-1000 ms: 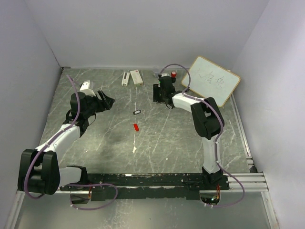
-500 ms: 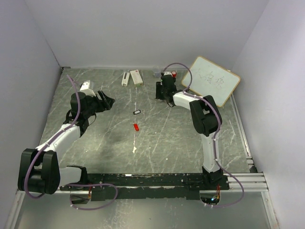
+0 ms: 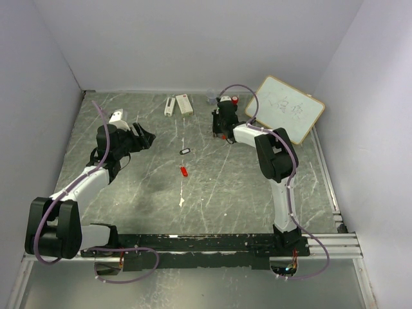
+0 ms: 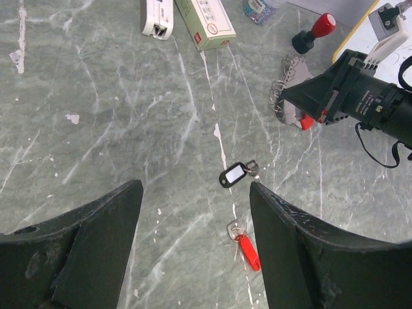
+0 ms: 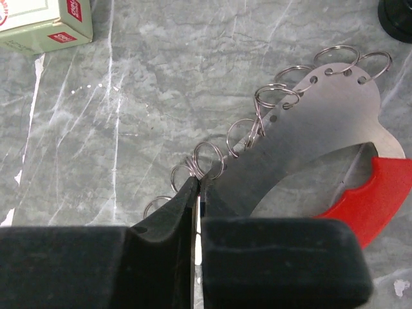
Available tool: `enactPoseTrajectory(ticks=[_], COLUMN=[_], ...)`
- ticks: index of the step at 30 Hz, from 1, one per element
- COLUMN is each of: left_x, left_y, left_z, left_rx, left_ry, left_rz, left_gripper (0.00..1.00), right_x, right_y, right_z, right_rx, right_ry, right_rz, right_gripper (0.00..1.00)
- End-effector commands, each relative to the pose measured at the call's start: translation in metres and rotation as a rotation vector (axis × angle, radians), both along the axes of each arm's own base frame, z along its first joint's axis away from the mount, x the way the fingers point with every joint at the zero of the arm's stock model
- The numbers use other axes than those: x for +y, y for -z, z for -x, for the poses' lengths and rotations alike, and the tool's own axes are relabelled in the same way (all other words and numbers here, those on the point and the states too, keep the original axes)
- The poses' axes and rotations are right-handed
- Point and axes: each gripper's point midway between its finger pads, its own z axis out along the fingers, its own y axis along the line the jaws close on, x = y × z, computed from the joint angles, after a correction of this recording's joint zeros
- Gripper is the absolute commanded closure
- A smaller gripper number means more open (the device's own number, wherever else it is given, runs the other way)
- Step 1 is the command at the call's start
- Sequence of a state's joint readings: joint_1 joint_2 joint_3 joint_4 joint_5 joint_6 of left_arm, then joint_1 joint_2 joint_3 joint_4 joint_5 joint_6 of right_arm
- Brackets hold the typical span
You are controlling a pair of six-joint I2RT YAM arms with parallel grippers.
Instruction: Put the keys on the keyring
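1. Your left end effector hangs over the surface, fingers wide apart, gripping nothing.
2. Nearest your bases, the red-tagged key lies flat mid-surface. The black-tagged key sits just beyond it, not touching.
3. Farther back on the right, your right end effector is pinched together on the keyring, at a small loop on the grey plate's edge. Its red fob lies alongside.
4. Far edge: red-capped cylinder, pale box, whiteboard.
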State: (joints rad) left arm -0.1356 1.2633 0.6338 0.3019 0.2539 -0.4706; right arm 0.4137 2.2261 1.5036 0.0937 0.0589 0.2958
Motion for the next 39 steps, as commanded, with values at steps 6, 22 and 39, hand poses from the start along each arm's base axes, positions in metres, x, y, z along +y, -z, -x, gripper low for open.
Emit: enactPoseTrajectory(ticks=[6,22,39], left_x=[-0.002,-0.019,-0.149], left_y=[-0.012,-0.025,-0.053], left_z=[-0.006,0.002,0.056], left_rx=[-0.041,-0.085,-0.300], left_ry=[0.001,0.067,0.538], left_rz=[-0.007,0.021,-0.050], left_gripper=[0.22,0.22,0.26], right_x=[-0.002,-0.005,-0.016], right_y=[-0.014,-0.080,-0.177], right_z=[0.018,0.145,0.182], right_rx=[-0.036,-0.147,-0.626], right_ry=[-0.041,-0.135,-0.249], right_rz=[-0.005,0.001,-0.125], right_gripper=[1.00,1.00,1.00])
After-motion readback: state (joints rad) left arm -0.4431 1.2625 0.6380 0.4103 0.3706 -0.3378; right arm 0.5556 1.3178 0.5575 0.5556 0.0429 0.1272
